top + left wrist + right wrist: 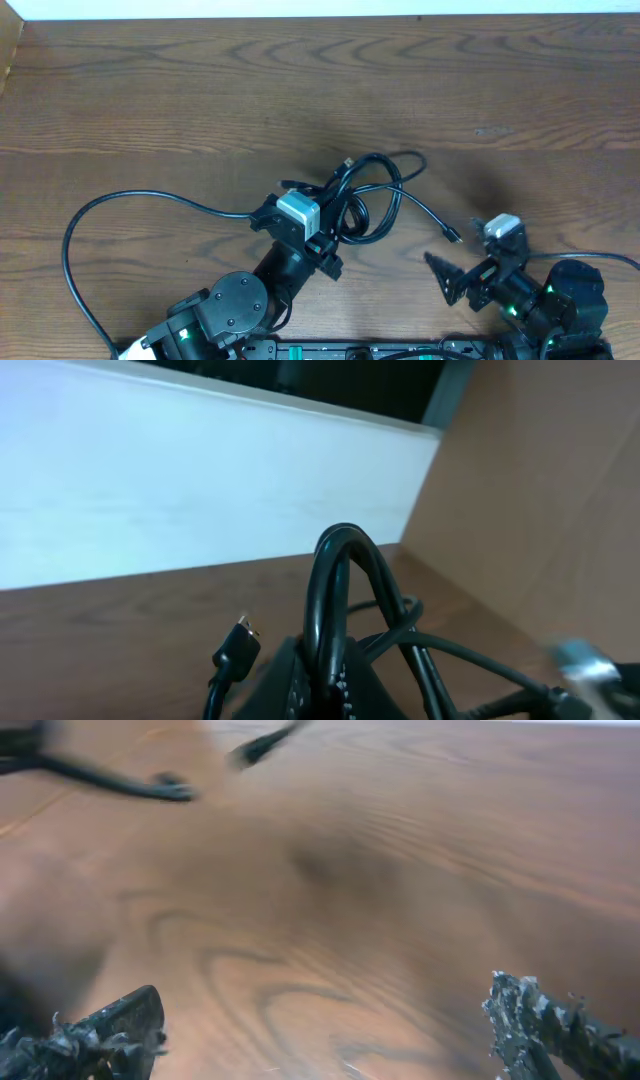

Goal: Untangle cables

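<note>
fingers (292, 682) of the left gripper (335, 212) look clamped on the cables (372, 188). in the left wrist view a doubled loop stands straight up from between them, though the tips themselves are mostly hidden under the cord. the right gripper (447, 277) is spread wide with nothing between its fingers (110, 1030), only bare table (380, 920).

one free plug (452, 237) lies just ahead of those open fingers, apart from them, and its cord runs back to the clump at the left fingers. a second plug (238, 648) sits just to one side of the left fingers. the left wrist camera's own long cable (120, 197) sweeps away behind the left gripper and round toward that arm's base.

as i judge it, the work is early. the loops beyond the left fingertips cross over one another in one bundle, and no cord lies on its own yet. left to do: draw an end clear with the right gripper, then part the rest.
</note>
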Robot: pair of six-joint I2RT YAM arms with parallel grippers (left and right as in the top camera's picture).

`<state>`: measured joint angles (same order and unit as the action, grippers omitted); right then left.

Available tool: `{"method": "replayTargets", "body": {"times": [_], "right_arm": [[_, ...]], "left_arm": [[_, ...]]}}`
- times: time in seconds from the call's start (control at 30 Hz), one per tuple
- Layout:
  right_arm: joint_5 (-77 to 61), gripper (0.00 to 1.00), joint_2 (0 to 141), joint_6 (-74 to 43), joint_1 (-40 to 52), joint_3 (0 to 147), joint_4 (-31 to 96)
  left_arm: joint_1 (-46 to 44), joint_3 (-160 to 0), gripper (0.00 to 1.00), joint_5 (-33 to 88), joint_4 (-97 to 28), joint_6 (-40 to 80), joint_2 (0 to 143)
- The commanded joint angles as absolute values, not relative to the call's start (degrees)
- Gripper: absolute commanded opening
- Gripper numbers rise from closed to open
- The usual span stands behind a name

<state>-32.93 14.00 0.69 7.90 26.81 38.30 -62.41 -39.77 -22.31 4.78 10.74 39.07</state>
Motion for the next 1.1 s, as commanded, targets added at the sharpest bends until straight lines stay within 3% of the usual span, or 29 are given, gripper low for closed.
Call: {"method": "replayTargets", "body": {"times": [0.0,0.3,0.53,0.93,1.07], "right_arm": [[-45.60,0.99,14.00,7.73,7.55,26.57,37.28],[-60.90,0.99,14.00,8.71,7.55,26.57,28.01],[-56.25,0.99,14.00,0.60,7.55,26.57,22.83],[-50.92,0.99,14.00,-0.84,7.55,26.57,23.16],[-51.07,0.88,14.00,-0.82,7.55,26.57,23.22]], "left_arm": [[-62.54,-41.52,0.07,-24.88,4.08,4.60,39.07],[-62.54,-41.52,0.08,-24.93,-1.74,-7.64,40.91],[-62.54,-41.52,0.08,-23.05,-5.98,-14.20,41.85],[-62.57,-41.52,0.07,14.57,-10.70,-26.72,41.87],[-62.57,-41.52,0.07,19.51,-10.44,-27.46,41.85]]}}
